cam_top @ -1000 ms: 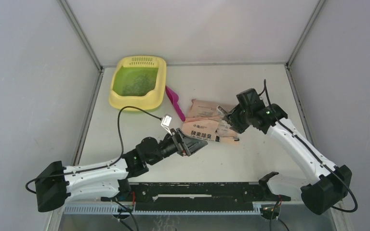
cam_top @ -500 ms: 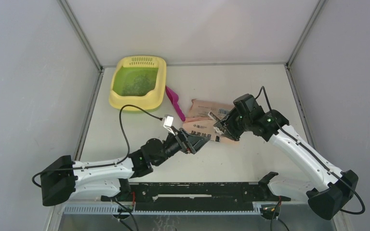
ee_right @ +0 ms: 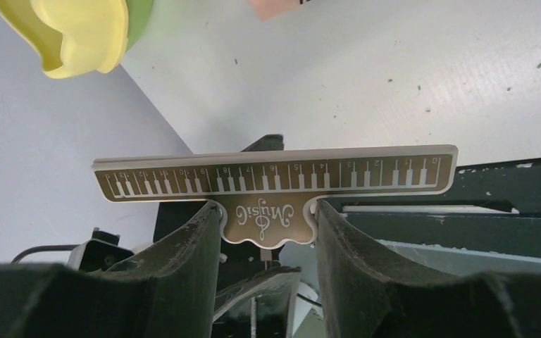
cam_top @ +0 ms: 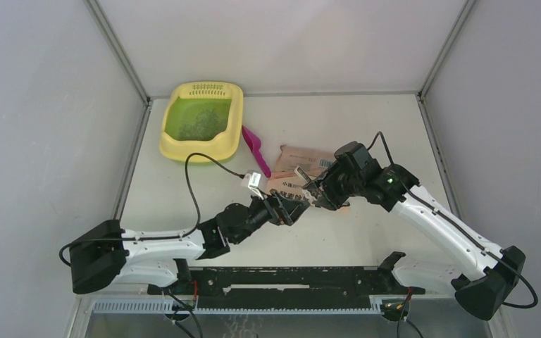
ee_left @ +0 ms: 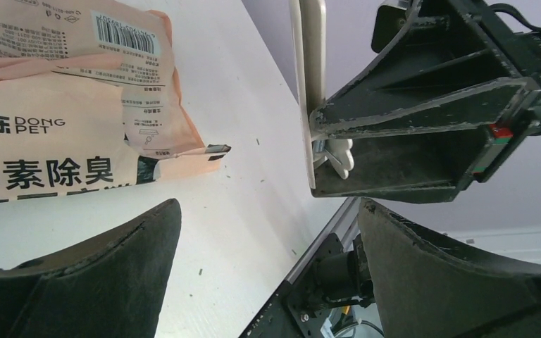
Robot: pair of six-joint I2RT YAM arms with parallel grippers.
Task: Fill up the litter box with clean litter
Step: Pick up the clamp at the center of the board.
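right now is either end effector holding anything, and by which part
The right end effector grips a brown piano-key strip, ruler-like and marked "Music", by the scalloped tab at its middle. The left end effector is open and holds nothing.

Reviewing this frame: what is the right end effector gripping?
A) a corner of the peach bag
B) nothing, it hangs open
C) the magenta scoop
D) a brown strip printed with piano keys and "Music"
D: in the right wrist view the right end effector clamps the tab of the brown piano-key strip, while the magenta scoop lies beside the litter box.
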